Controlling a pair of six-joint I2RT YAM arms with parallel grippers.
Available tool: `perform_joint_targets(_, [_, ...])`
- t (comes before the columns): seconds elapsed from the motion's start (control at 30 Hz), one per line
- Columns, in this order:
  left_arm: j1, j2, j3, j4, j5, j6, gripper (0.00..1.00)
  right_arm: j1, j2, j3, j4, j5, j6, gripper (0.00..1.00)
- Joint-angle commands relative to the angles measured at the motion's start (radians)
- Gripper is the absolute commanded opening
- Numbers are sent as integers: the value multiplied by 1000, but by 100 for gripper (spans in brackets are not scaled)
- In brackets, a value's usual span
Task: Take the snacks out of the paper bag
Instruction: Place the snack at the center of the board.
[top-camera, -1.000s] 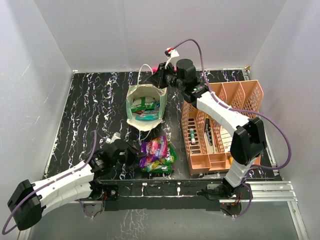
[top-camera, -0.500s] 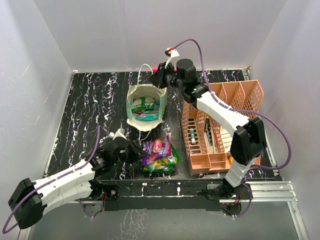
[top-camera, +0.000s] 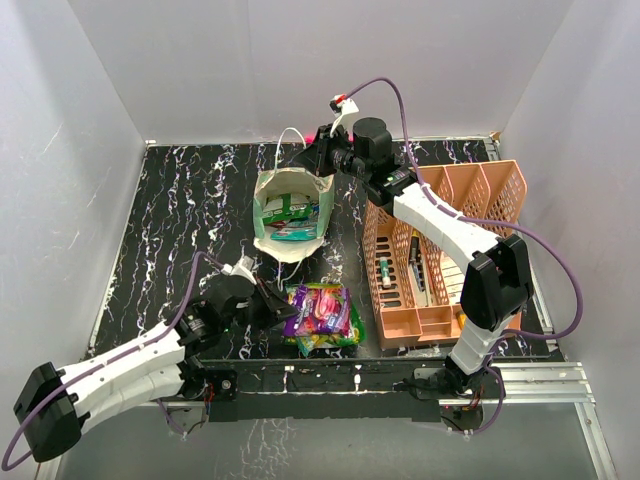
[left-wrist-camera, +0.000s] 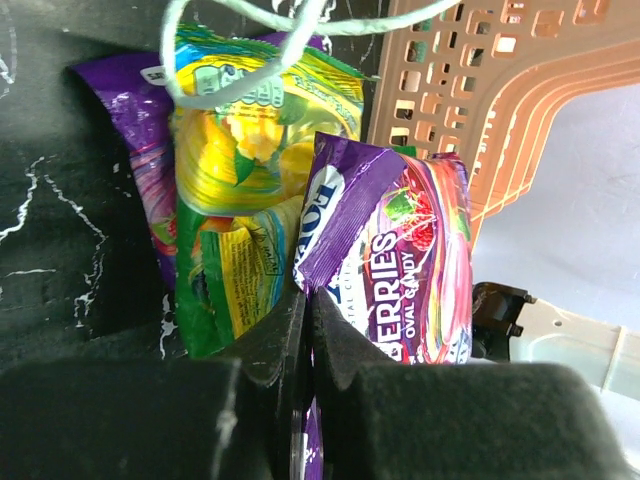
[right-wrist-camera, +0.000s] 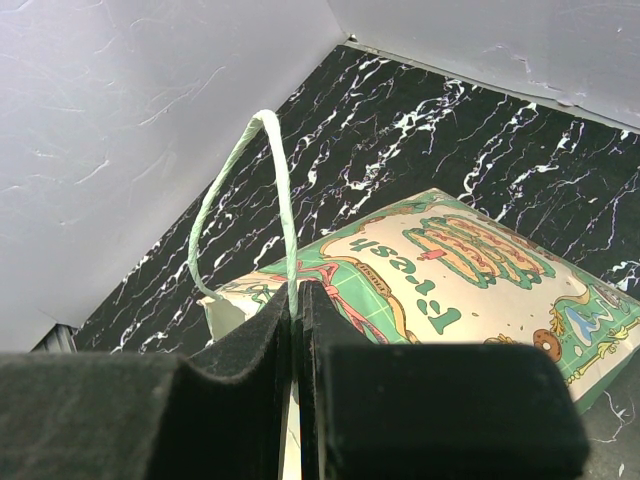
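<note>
Left tool (left-wrist-camera: 305, 318) closed, seemingly nipping purple packet (left-wrist-camera: 412, 250)

Counted one paper bag (top-camera: 290, 182), two green packets (top-camera: 285, 208) showing inside it, two purple packets (left-wrist-camera: 400, 260) and one yellow-green packet (left-wrist-camera: 240, 180) outside, one peach organiser (top-camera: 505, 205), two robot arms (top-camera: 440, 225).

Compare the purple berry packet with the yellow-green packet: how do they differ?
The purple berry packet is pinched by the left gripper; the yellow-green packet is not held. The purple one lies partly over the yellow-green one. Both are glossy and outside the paper bag.
</note>
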Motion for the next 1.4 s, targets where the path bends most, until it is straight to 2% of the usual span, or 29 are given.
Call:
perform_joint_targets(0.0, [-7, -21, -13, -32, -46, -21, 0, -1, -37, 3, 70, 3, 9, 7])
perform_joint_targets(0.17, [-7, 81, 30, -23, -25, -6, 0, -1, -40, 10, 65, 4, 3, 7])
perform_joint_targets(0.27, [-7, 112, 42, -35, -16, -8, 5, -1, -47, 7, 61, 12, -3, 7])
perform_joint_targets(0.4, [-8, 59, 32, -54, -45, -25, 18, -1, -52, 3, 60, 16, -8, 7])
perform_joint_targets(0.53, [-7, 4, 12, -43, -56, -41, 27, -1, -47, 8, 61, 11, -6, 7])
perform_joint_targets(0.8, [-7, 21, 29, -61, -46, -26, 29, -1, -43, 5, 64, 8, -2, 7])
perform_joint_targets(0.93, [-7, 21, 41, -83, -48, -3, 36, 0, -48, -1, 64, 11, -4, 7])
perform_joint_targets(1.07, [-8, -17, 77, -154, -80, 40, 49, 0, -47, 0, 64, 13, -5, 7])
perform_joint_targets(1.23, [-8, -79, 168, -263, -137, 131, 56, -1, -45, 2, 64, 10, -8, 7])
perform_joint_targets(1.37, [-8, -78, 286, -301, -173, 286, 62, -1, -45, 6, 62, -2, -6, 7])
